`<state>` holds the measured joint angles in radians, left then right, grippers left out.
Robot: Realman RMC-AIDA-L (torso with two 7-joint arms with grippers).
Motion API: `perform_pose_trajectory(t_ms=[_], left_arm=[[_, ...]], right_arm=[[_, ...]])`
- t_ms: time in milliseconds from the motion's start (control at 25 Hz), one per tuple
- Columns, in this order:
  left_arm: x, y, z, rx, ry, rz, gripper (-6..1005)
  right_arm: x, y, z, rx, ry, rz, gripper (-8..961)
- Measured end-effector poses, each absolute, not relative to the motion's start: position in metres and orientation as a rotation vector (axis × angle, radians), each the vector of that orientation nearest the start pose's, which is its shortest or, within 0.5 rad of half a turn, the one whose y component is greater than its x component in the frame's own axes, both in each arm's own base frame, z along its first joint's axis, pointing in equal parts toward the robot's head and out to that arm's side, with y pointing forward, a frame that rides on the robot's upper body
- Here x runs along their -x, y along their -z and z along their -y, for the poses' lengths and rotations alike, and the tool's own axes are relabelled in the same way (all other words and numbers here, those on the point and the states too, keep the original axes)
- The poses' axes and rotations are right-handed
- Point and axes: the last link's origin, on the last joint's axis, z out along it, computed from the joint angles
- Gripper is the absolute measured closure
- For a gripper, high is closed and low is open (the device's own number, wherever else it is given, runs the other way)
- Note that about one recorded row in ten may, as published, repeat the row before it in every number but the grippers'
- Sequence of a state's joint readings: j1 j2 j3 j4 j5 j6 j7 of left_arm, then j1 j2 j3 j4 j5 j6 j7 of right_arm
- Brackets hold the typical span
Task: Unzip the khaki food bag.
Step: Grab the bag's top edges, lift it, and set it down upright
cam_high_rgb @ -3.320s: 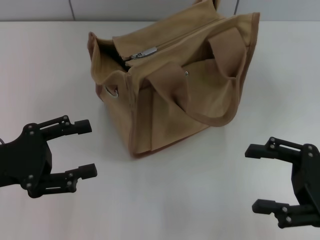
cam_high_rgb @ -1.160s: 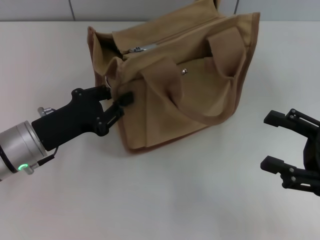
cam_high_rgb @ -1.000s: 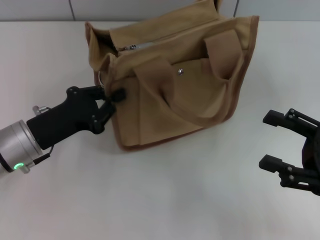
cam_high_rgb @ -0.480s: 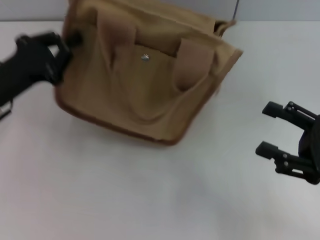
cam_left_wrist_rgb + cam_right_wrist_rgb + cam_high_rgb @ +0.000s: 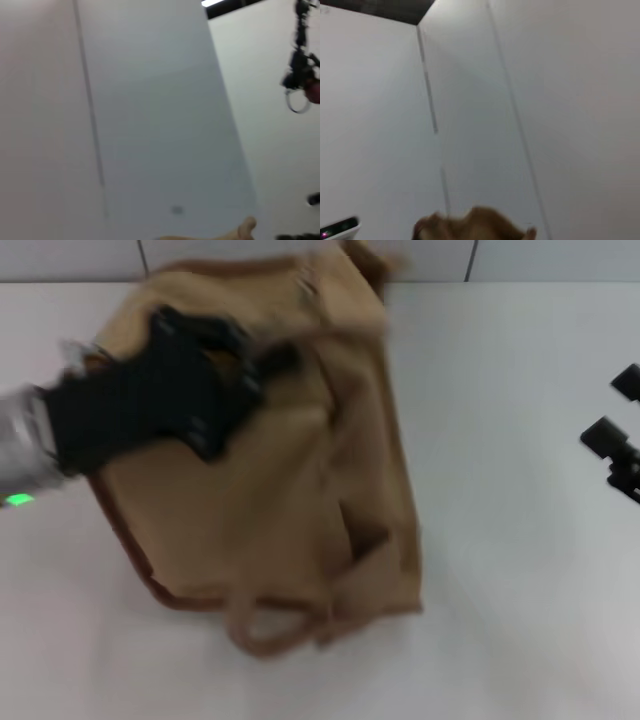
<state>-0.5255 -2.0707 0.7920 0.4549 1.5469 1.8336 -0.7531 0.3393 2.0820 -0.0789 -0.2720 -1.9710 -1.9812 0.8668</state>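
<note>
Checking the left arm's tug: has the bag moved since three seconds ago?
Yes. The bag has swung round on the table toward the robot, handle nearest; the left gripper is at its far end.

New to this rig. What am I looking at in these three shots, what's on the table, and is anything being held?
It is a two-armed robot with a gripper on each arm. The big picture comes from a camera on its head, looking down at a white table. On it lies the khaki food bag, a tan canvas tote, blurred by motion. The left gripper, the black claw on the silver arm, is at the bag's upper part and seems to grip it, though its fingers are not clear. The right gripper sits apart at the table's right edge, holding nothing. The other two pictures come from wrist cameras; they mostly show pale wall, with a sliver of tan bag.
</note>
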Motion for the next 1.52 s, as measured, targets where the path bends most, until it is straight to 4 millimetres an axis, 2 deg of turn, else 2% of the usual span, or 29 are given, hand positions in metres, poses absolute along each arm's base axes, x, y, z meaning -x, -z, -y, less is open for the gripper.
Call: perform_pose_trajectory(t_ms=[40, 120, 240, 320, 480, 520, 560, 600, 640, 720, 880, 1000, 1200, 1440, 1520], left_arm=[[0.216, -0.006, -0.303, 2.490, 1.268, -0.182, 936], [0.214, 0.016, -0.301, 2.534, 1.246, -0.177, 936], [0.215, 0.024, -0.298, 2.529, 1.244, -0.166, 935], [0.218, 0.031, -0.293, 2.519, 1.243, -0.156, 934], [0.221, 0.034, -0.289, 2.517, 1.246, -0.147, 933], [0.222, 0.034, -0.287, 2.518, 1.249, -0.140, 932], [0.222, 0.034, -0.287, 2.518, 1.249, -0.140, 932], [0.223, 0.034, -0.286, 2.519, 1.249, -0.136, 932], [0.224, 0.034, -0.286, 2.520, 1.248, -0.134, 931], [0.225, 0.036, -0.284, 2.522, 1.251, -0.121, 931], [0.226, 0.037, -0.283, 2.523, 1.253, -0.112, 929], [0.227, 0.039, -0.280, 2.520, 1.254, -0.110, 928], [0.228, 0.041, -0.278, 2.519, 1.249, -0.102, 927], [0.229, 0.042, -0.278, 2.519, 1.238, -0.105, 925], [0.229, 0.043, -0.279, 2.520, 1.229, -0.103, 924]], right_arm=[[-0.296, -0.020, -0.231, 2.119, -1.399, -0.424, 121], [-0.298, -0.016, -0.232, 2.104, -1.354, -0.403, 121], [-0.299, -0.012, -0.235, 2.118, -1.309, -0.389, 121], [-0.299, -0.001, -0.237, 2.176, -1.246, -0.358, 122], [-0.295, 0.013, -0.239, 2.235, -1.204, -0.328, 123], [-0.291, 0.023, -0.243, 2.265, -1.183, -0.313, 123], [-0.291, 0.023, -0.243, 2.265, -1.183, -0.313, 123], [-0.284, 0.036, -0.246, 2.281, -1.167, -0.290, 123], [-0.284, 0.036, -0.246, 2.281, -1.167, -0.290, 124], [-0.273, 0.056, -0.252, 2.288, -1.124, -0.234, 124], [-0.266, 0.069, -0.260, 2.313, -1.078, -0.221, 125], [-0.260, 0.076, -0.266, 2.341, -1.060, -0.210, 213], [-0.254, 0.078, -0.268, 2.350, -1.080, -0.198, 457], [-0.251, 0.078, -0.262, 2.373, -1.107, -0.165, 537], [-0.252, 0.077, -0.258, 2.364, -1.117, -0.143, 536]])
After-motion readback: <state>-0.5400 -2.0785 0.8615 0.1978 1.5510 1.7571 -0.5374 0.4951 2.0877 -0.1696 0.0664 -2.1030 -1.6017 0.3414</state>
